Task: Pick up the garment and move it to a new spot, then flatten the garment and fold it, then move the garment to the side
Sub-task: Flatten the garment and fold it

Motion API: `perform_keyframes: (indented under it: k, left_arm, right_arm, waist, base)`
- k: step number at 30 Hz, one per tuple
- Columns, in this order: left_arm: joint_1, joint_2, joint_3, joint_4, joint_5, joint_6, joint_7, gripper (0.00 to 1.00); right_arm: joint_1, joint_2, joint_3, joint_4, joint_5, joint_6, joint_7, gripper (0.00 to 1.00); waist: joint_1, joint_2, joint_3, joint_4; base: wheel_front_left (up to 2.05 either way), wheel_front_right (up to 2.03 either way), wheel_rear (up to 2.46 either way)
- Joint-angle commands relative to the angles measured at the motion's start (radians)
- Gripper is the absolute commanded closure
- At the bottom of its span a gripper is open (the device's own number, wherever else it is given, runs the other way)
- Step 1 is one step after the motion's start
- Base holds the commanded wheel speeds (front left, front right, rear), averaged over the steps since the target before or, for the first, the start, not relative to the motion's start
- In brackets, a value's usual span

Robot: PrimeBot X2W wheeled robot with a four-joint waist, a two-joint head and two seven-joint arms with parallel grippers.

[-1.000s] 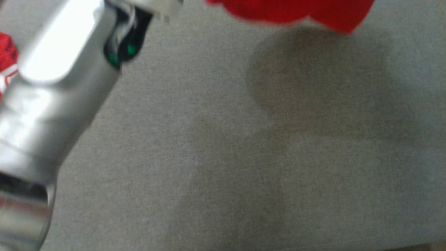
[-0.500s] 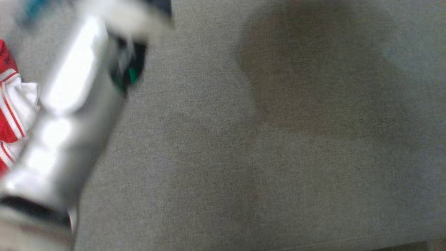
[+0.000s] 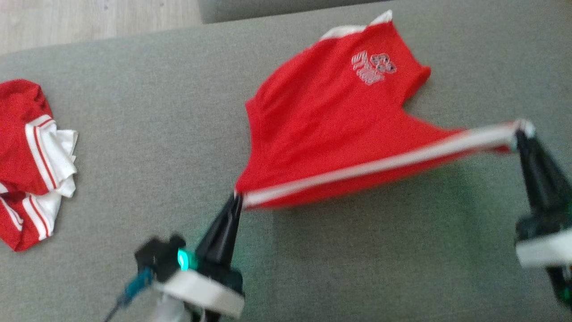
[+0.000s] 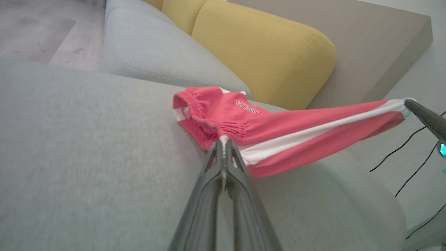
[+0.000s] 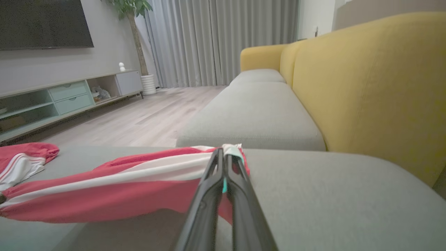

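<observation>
Two red garments are on the grey sofa seat [image 3: 134, 112]. At nine o'clock in the head view, a crumpled red-and-white pile [image 3: 31, 152] lies well apart. At six o'clock the left gripper [image 3: 237, 197] is clamped on one corner of the white-striped hem of the red garment [image 3: 330, 120], which spans the centre, its far part resting toward twelve. At three o'clock the right gripper [image 3: 520, 132] pinches the other corner. The hem looks taut, so pulling wider could slip the thin fabric from a pinch. The white print [image 3: 373, 67] is too blurred to read.
</observation>
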Motion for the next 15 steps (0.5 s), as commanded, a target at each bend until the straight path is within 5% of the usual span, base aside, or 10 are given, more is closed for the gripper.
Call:
perform_keyframes:
  k: [1,9,15]
  left_arm:
    - [0.029,0.029,0.064,-0.047,0.008,0.026,-0.005,1.0]
    - [0.187,0.069,0.027,-0.181,0.024,0.057,0.03,1.0]
    - [0.104,0.053,0.023,-0.244,0.031,0.054,0.061,1.0]
  right_arm:
    - [0.058,-0.043,-0.038,-0.07,0.015,0.002,0.012,1.0]
    - [0.32,-0.033,-0.133,-0.292,-0.002,0.002,0.112,1.0]
    - [0.249,-0.018,-0.201,-0.316,0.005,0.002,0.161,1.0]
  waist:
    - [0.0003,-0.0001,-0.014,0.003]
    - [0.0003,-0.0001,0.007,0.021]
    - [0.0003,-0.0001,0.059,0.046]
  base:
    - [0.0,0.0,0.0]
    - [0.0,0.0,0.0]
    - [0.0,0.0,0.0]
